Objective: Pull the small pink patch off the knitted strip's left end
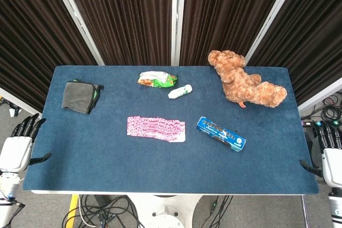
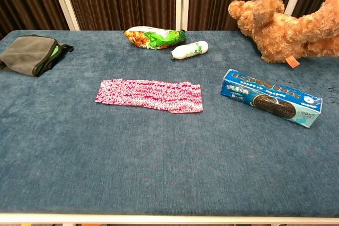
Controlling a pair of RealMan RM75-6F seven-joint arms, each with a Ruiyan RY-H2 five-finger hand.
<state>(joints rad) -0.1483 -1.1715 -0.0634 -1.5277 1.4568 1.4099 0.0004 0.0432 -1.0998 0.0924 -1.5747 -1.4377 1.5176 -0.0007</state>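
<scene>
1. The left hand (image 1: 18,145) hangs off the tabletop's (image 1: 107,169) near-left corner, fingers spread, holding nothing; the chest view does not show it.
2. The right hand (image 1: 330,156) sits off the near-right corner, cut by the frame edge, fingers apart and empty.
3. The knitted strip (image 2: 150,95) lies flat mid-table, slightly left. Its pink patch cannot be told apart from the strip's pink pattern.
4. A blue cookie box (image 2: 270,98) lies right of the strip.
5. Near the far edge: grey cloth (image 2: 33,54) at left, snack bag (image 2: 153,38) and white bottle (image 2: 189,50) at centre, plush dog (image 1: 245,81) at right, cropped in the chest view.
</scene>
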